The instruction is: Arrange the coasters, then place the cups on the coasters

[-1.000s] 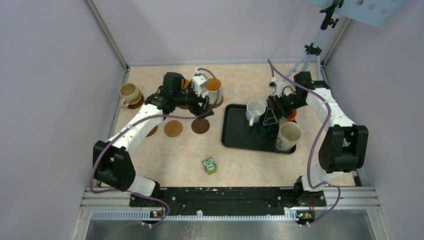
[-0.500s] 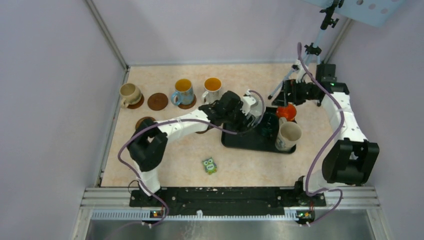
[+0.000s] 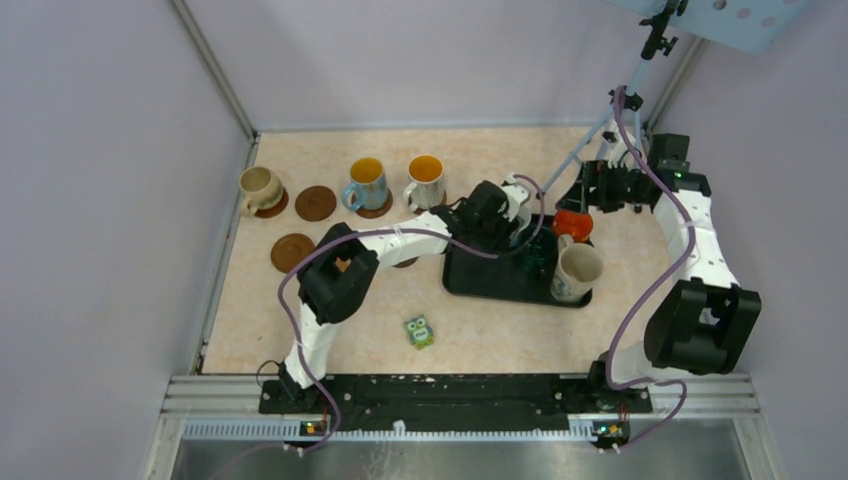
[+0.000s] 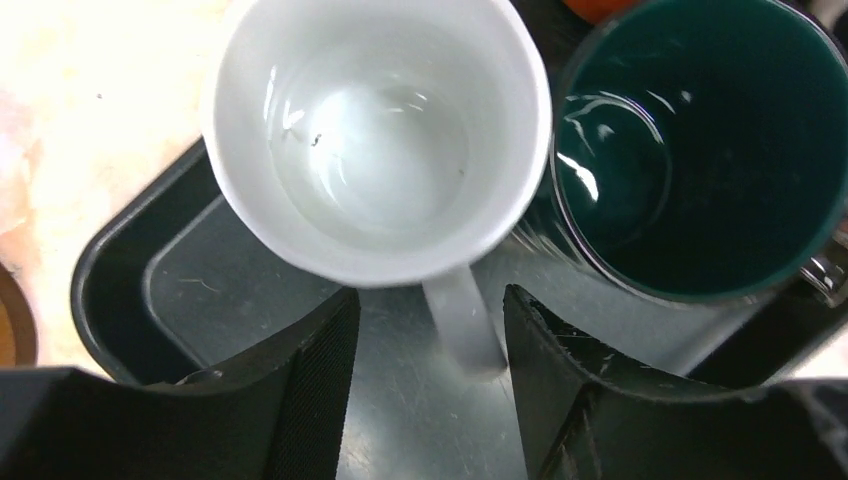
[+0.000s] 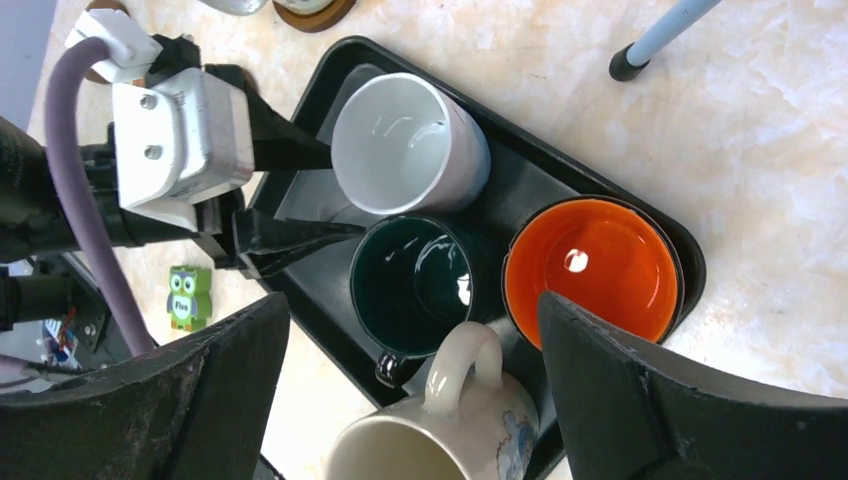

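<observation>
White cup (image 4: 375, 140) stands in the tray (image 3: 500, 296), centre right of the top view. Its handle (image 4: 462, 330) points straight back at the left tool (image 4: 430, 310), long axis running into the gap between the fingers (image 4: 300, 400). One finger sits each side: the picture-right one is almost on the handle, the picture-left one shows a gap. The tool is half-wide, nothing gripped yet.

Left arm is far nearer. Right tool (image 5: 412, 300) hangs wide and empty above the tray. Likely next: pinch the handle and lift clear of the green cup (image 4: 690, 150) just beside it.

Counts:
- Cups, seven: four in the tray (white, green, orange cup (image 5: 590, 265), cream cup (image 3: 578, 270)) and three at upper left (tan cup (image 3: 258, 187), blue cup (image 3: 366, 180), orange-lined cup (image 3: 425, 177)).
- Coasters (image 3: 315, 203), seven: three under those cups, two bare, two half hidden under the left arm.
- One tray, one owl (image 3: 419, 331).
</observation>
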Robot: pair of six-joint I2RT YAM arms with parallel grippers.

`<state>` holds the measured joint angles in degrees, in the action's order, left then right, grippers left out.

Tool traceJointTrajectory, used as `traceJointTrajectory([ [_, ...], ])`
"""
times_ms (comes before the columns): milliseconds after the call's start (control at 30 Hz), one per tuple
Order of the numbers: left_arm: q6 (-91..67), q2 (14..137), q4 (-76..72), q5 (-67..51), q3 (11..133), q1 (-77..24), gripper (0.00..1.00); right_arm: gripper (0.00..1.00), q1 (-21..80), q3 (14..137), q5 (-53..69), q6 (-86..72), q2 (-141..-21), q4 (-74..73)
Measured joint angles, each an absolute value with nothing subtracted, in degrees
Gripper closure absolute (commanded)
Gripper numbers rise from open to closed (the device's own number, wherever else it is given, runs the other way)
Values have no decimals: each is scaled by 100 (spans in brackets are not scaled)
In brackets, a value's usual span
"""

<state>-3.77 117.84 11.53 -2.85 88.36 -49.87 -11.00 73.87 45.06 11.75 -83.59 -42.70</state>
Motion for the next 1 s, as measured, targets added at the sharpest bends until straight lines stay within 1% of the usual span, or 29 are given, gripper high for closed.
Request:
traceJointTrajectory([
  [133, -381, 11992, 1194, 99, 9039, -5004, 58, 8, -1131, 7192, 4584, 1125, -8322, -4156],
  [200, -351, 12027, 1245, 248, 9080, -5000, 61, 8, -1153, 7098, 4615, 1083, -8320, -4084],
  [333, -303, 12219, 1452, 364, 9358, -4993, 60, 8, -1181, 7015, 4668, 1033, -8320, -3997],
  [433, -274, 12470, 1669, 366, 9651, -4995, 54, 8, -1184, 7015, 4683, 1031, -8320, -3972],
  [467, -266, 12549, 1682, 362, 9701, -5004, 53, 8, -1186, 7015, 4685, 1033, -8320, -3975],
  [533, -244, 12693, 1708, 325, 9751, -5000, 54, 8, -1205, 7015, 4687, 1037, -8320, -3981],
  [600, -228, 12772, 1758, 281, 9756, -4995, 56, 8, -1229, 7015, 4687, 1041, -8320, -3981],
  [700, -180, 12805, 1844, 231, 9760, -4989, 68, 8, -1278, 7015, 4687, 1046, -8320, -3981],
  [733, -158, 12805, 1861, 217, 9773, -4980, 74, 8, -1291, 7015, 4687, 1046, -8320, -3981],
  [833, -154, 12803, 1909, 128, 9835, -4980, 86, 8, -1304, 7015, 4687, 1050, -8320, -3981],
  [900, -148, 12803, 1931, 67, 9856, -4976, 99, 8, -1304, 7015, 4687, 1072, -8320, -3981],
  [1000, -150, 12790, 1957, -43, 9856, -4930, 100, 8, -1304, 7013, 4687, 1090, -8320, -3981],
])
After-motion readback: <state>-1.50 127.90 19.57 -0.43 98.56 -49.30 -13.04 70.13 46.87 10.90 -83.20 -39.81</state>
